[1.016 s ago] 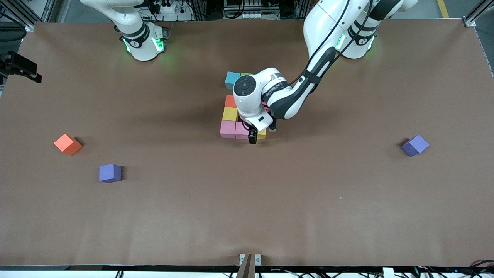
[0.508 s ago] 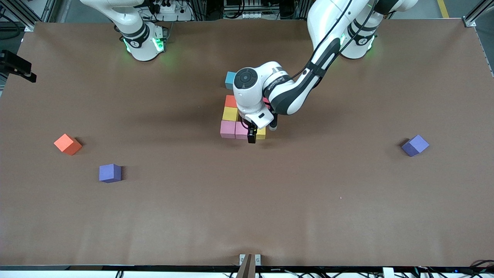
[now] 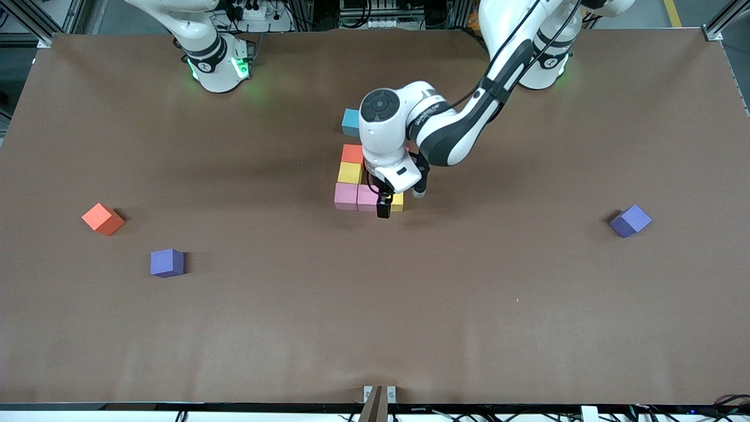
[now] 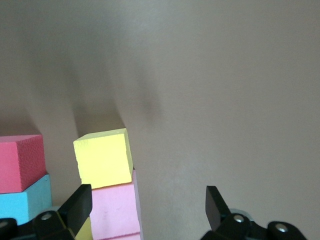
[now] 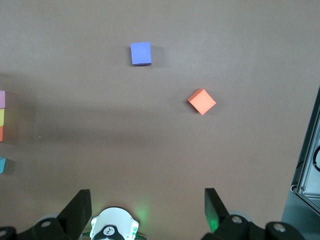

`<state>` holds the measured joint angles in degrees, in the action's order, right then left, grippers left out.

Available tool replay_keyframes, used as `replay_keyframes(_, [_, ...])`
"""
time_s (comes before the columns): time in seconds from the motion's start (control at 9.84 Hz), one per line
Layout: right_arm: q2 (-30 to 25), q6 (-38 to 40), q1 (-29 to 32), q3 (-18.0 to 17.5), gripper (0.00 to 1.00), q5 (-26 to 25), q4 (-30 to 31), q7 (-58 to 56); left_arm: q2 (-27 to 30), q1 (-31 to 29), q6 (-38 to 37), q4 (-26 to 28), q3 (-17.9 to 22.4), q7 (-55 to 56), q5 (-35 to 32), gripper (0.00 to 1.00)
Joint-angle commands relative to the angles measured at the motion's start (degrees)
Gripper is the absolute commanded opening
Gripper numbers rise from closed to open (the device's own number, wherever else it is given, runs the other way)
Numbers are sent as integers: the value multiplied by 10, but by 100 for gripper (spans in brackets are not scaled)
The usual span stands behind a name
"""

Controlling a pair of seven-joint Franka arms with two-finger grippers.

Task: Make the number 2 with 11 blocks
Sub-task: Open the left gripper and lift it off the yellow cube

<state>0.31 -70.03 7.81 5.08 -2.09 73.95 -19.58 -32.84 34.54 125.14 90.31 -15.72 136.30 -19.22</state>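
Front view, clock read with 12 at the bases.
- Digit (image 3: pixel 345 196): a partly built cluster of blocks at table centre. Visible are a light blue block (image 3: pixel 351 122) at its 12 o'clock end, then red (image 3: pixel 352 153), yellow (image 3: pixel 350 173), and a row of two pink plus a yellow block (image 3: pixel 397 203) at its 6 o'clock end. The left arm hides the rest.
- Orange block (image 3: pixel 102 218): loose, well apart from the digit at its 9 o'clock.
- Purple cubes: one (image 3: pixel 167 262) at 8 o'clock and one (image 3: pixel 630 220) at 3 o'clock, both well apart.
- Open room: bare table runs from the digit to the 6 o'clock edge, with wide lanes to either end.

Left wrist view.
- Left gripper (image 4: pixel 147 210): fingers spread and holding nothing, rising over the row's yellow end.
- Also seen here are a red and a light blue block beside the pink, which the arm covers in the front view.

Right wrist view.
- Right gripper (image 5: pixel 147 210): fingers spread and empty, high over its own base. The arm is moving, and the gripper is out of the front view.
- The digit's edge shows at the frame's margin.
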Motion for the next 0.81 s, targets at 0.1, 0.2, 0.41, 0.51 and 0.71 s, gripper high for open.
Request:
replay_keyframes(0.1, [27,-3,11,-7,100,35,-20,0,56,-17,-47,8,-3,-126,9,100])
replay_keyframes(0.2, [34,-11,5,-10,100,38,-18,9,72,-25,-52,7,-3,-167,23,100])
replay_keyframes(0.41, [36,-12,-20,-12,100,44,-19,96,99,-34,-67,7,-2,-249,26,100])
replay_keyframes(0.51, [34,-12,-28,-13,100,46,-19,129,109,-37,-73,7,-1,-295,27,100])
replay_keyframes(0.71, [34,-12,-32,-13,100,50,-20,134,129,-57,-73,7,0,-381,27,100])
